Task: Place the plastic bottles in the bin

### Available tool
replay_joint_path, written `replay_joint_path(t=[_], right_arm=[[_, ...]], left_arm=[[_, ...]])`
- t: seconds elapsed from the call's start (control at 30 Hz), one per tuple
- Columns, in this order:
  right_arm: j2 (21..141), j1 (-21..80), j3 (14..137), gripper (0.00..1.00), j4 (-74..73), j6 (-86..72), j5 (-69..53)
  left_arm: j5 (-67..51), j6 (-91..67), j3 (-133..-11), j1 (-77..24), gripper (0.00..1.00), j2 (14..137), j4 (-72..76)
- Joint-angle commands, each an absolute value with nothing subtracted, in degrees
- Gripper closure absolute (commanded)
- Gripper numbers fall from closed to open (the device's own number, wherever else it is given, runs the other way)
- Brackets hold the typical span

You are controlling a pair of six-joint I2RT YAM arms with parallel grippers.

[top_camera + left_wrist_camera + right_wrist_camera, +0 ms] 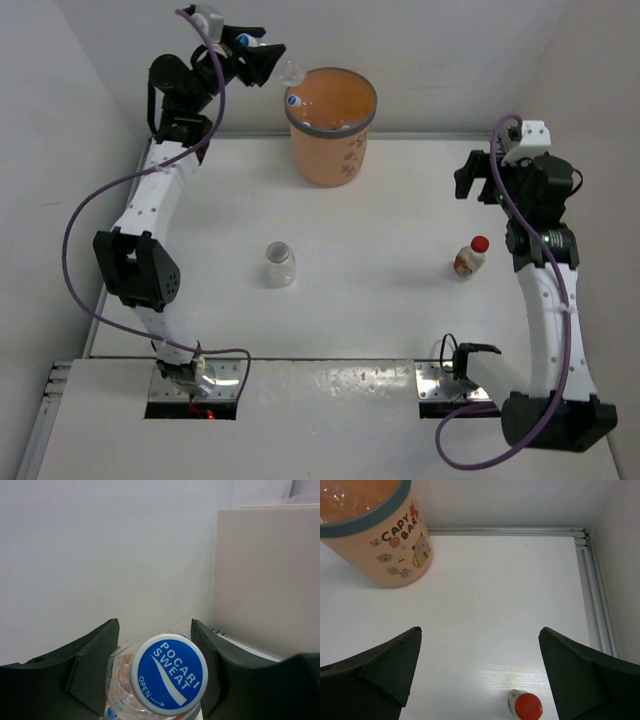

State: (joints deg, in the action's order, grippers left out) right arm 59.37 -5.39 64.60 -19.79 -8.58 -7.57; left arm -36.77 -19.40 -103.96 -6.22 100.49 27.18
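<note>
Blue-capped bottle aloft beside orange bin; clear bottle, upright red-capped bottle well apart.

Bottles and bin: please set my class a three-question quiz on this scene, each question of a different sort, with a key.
1. True or false: the red-capped bottle lies inside the bin.
2. Which holds the blue-capped bottle? A left gripper; B right gripper; C neither.
3. How many bottles are on the table?
Key: 1 false; 2 A; 3 two, the red-capped one and a clear bottle.

Left pincer clamped, right pincer spread wide
</note>
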Motion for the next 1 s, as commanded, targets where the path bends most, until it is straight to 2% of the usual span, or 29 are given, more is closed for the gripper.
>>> replay_joint_path(t=[0.0,0.23,0.27,0.33,0.37,0.53,0.87,0.97], right_arm=[[54.2,-7.5,59.3,0.02,-22.2,-7.5,-7.2],[49.2,-10.5,50.2,0.01,-24.4,-6.9,-8.4],[49.0,-10.8,48.6,0.01,-24.1,-6.1,-8.6],[49.0,-11.2,45.5,0.01,-23.5,-5.0,-9.5],[49.0,-11.4,45.0,0.01,-23.3,-4.9,-9.8],[51.1,-11.9,40.3,0.01,-20.7,-4.4,-6.3],[52.8,-12.3,30.9,0.01,-12.4,-2.3,-2.0],[53.3,-12.9,28.7,0.07,-8.9,-1.8,-2.3]], left_arm=[[-33.7,-22.2,-107.7,-10.3,0.92,109.4,30.1],[-30.1,-23.1,-115.5,-15.8,0.90,120.1,30.7],[-30.1,-22.5,-116.0,-15.8,0.59,121.7,30.0],[-29.6,-22.5,-116.5,-16.4,0.08,122.3,28.4],[-29.6,-22.5,-116.5,-16.4,0.00,122.3,27.7],[-31.2,-22.0,-113.6,-15.8,0.00,117.4,24.5],[-35.1,-20.4,-98.8,-11.4,0.00,102.5,20.8],[-37.2,-20.6,-93.5,-9.1,0.00,98.4,18.7]])
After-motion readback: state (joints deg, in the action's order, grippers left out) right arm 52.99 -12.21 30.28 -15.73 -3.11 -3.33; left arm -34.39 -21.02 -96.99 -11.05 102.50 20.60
